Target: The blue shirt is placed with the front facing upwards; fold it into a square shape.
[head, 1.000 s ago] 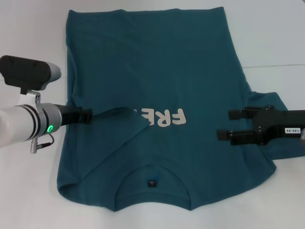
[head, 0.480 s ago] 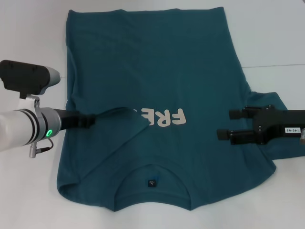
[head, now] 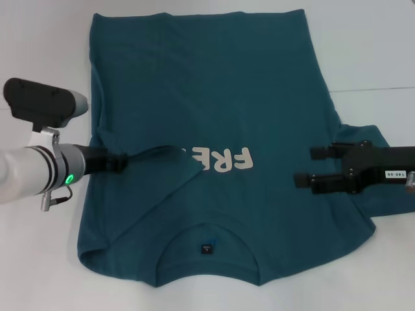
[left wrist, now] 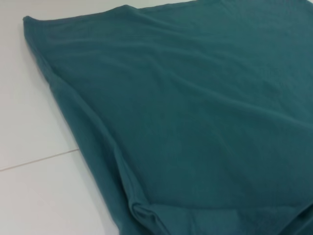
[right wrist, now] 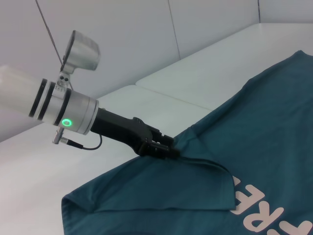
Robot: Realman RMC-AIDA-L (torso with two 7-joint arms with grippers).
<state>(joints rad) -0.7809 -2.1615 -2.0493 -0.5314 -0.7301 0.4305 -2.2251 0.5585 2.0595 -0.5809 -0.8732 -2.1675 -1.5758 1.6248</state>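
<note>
Head view shows the big dark teal-blue cotton T-shirt lying flat on the white table. Its round collar is on the side close to the robot. Its cream letters face up. One sleeve is folded in over the front and hides part of the letters.

The left gripper is at the left side of the shirt. Its black fingers are part open on the edge of that folded sleeve. In the right wrist view you can see the same left gripper with the cloth at its tips.

The right gripper is over the right side of the shirt, near the other sleeve. Its two black fingers are spread apart and nothing is between them.
</note>
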